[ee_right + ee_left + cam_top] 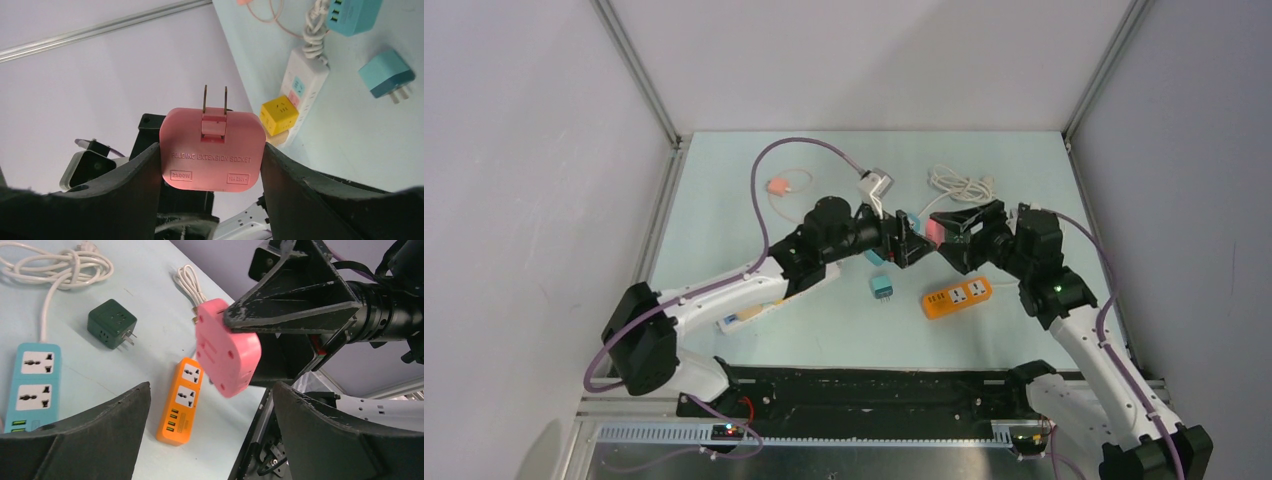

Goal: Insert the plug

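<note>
Near end of the blue power strip [32,385] behind the left fingers [90,440]

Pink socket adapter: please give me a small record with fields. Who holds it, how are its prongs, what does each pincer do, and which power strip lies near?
held item: pink folding socket, in the air above the table
holder: right pincer, shut on its two sides
prongs: two flat prongs, folded out, touching nothing
left pincer: left pincer open and empty, facing the socket
strip nearby: orange power strip, flat on the table, its sockets free
</note>
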